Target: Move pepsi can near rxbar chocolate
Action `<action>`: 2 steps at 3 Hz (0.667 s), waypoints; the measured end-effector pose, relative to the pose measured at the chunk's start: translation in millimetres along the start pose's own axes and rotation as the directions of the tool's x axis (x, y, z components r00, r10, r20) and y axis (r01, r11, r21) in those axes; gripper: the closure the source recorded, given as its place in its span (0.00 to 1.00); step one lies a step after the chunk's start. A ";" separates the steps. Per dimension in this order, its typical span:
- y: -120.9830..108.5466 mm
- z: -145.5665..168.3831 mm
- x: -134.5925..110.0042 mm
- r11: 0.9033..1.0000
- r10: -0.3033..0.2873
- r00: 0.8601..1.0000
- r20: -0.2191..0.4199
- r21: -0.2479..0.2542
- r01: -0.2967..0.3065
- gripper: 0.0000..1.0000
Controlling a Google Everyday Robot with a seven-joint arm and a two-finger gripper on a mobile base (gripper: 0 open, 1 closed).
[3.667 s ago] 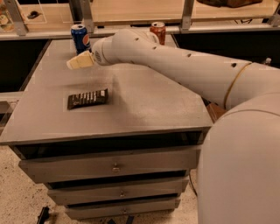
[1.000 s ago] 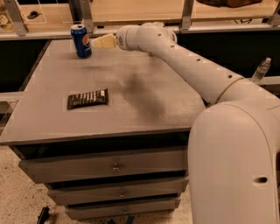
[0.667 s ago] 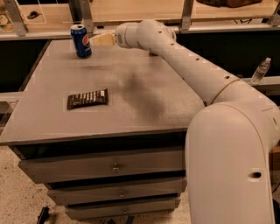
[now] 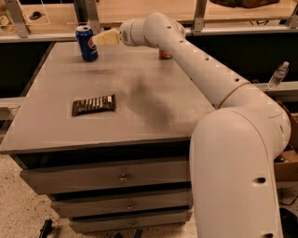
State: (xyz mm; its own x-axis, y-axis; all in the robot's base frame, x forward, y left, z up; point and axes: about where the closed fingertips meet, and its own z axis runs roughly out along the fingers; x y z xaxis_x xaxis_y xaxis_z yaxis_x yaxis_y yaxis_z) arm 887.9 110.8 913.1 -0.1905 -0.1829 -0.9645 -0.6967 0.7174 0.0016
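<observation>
The pepsi can, blue with a silver top, stands upright at the far left of the grey table. The rxbar chocolate, a flat dark wrapper with pale stripes, lies near the front left of the table. My gripper is at the end of the white arm, reaching in from the right at can height, with its pale fingertips just right of the can, touching it or nearly so.
An orange-red can stands at the table's far edge, mostly hidden behind my arm. A wooden shelf with metal posts runs behind the table. A clear water bottle stands at the right. Drawers are below the tabletop.
Over the frames the arm swung up and back from in front of the pepsi can to just right of it. In the last second the gripper crept slightly left, closer to the pepsi can. The can and bar have not moved.
</observation>
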 end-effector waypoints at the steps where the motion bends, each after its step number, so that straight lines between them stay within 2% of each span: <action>1: 4.4 10.3 -7.1 0.999 -0.019 1.000 -0.009 -0.031 0.019 0.00; 2: 5.9 19.9 -15.7 0.998 -0.038 0.999 -0.008 -0.057 0.038 0.00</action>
State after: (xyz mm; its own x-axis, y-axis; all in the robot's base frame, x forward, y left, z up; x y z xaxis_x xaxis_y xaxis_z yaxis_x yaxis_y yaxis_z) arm 900.6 131.3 923.0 -0.1690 -0.2156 -0.9618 -0.7415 0.6707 -0.0201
